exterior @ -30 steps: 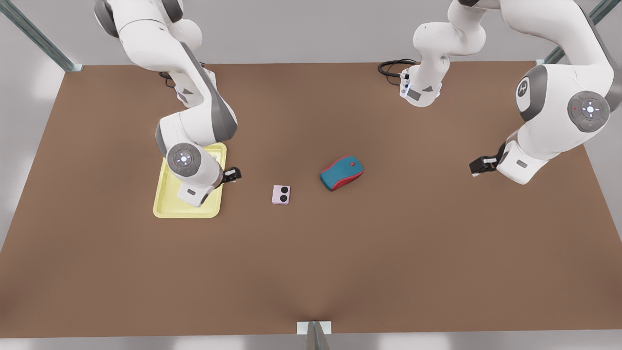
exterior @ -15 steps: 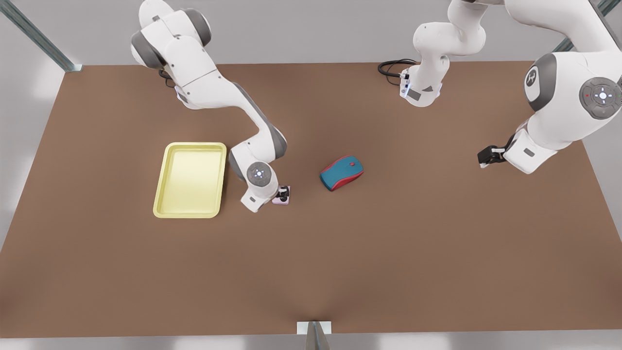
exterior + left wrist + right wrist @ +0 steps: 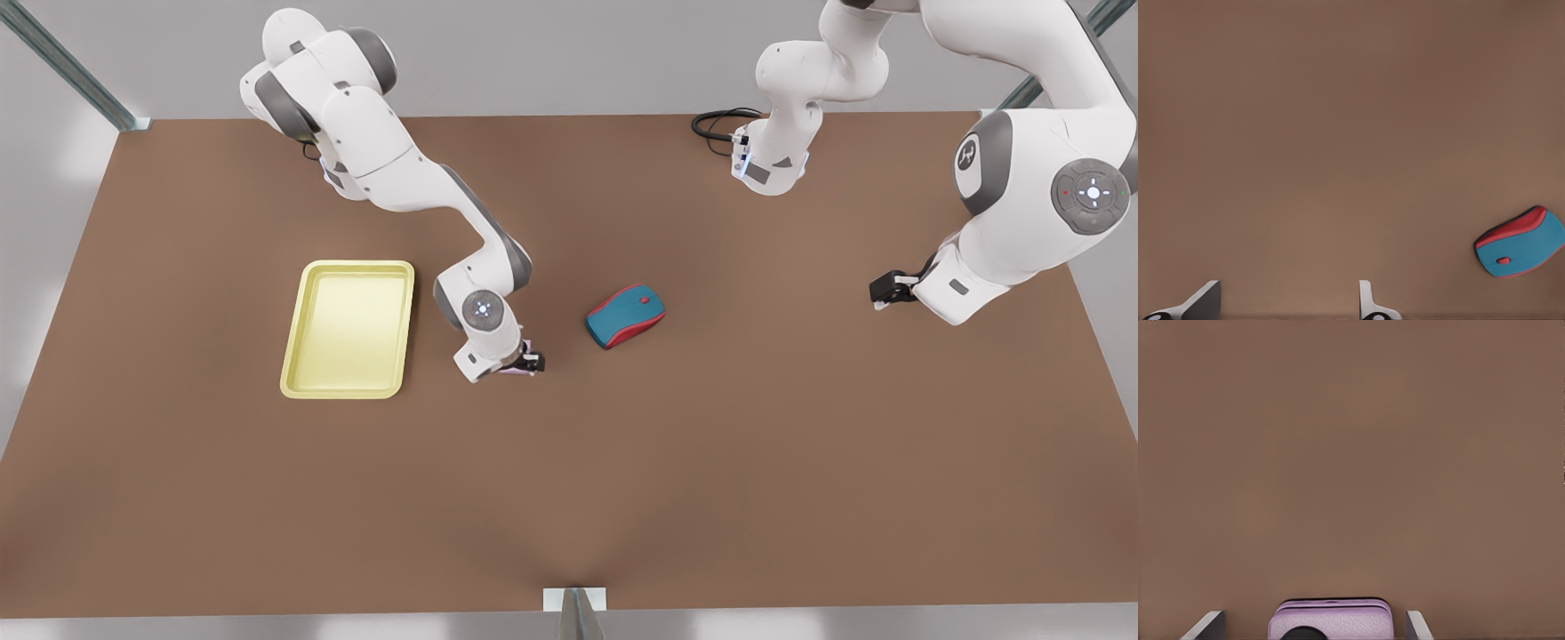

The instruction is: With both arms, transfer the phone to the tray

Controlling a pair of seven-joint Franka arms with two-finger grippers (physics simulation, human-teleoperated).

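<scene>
Since half a second ago, right gripper (image 3: 531,363) shifts over phone (image 3: 1331,619), fingers spread astride it, ungrasped; tray (image 3: 307,378) awaits. Left gripper (image 3: 882,293) waits spread at frame right.

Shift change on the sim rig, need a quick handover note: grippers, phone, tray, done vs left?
Right gripper: down at the phone, fingers open, one on each side of it, not closed on it.
Left gripper: open, empty, waiting near the front view's right edge, well past the mouse.
Phone lies on the table, between tray and mouse.
Done: approach to the phone.
Left: grasp, lift, carry it to the tray, release.
</scene>
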